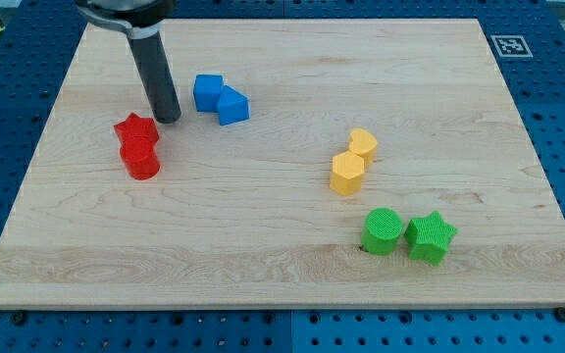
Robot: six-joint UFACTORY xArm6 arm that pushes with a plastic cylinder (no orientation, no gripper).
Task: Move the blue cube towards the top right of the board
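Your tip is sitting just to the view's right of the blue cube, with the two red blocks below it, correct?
Not quite. My tip is to the view's left of the blue cube, as the camera view shows. The two red blocks are just below it.

- A straight dark rod [155, 78] is showing, nearly black with a grey cast, round in section like a smooth tube.
- A soft pale sheen is running lengthwise down its side, suggesting a slightly glossy finish.
- A wider black, rounded collar [124, 14] is capping the rod at the view's top edge, cut off by the frame.
- My tip [169, 119] is ending blunt and flat, the same width as the shaft.
- No cables, screws or markings are standing out on the visible part.
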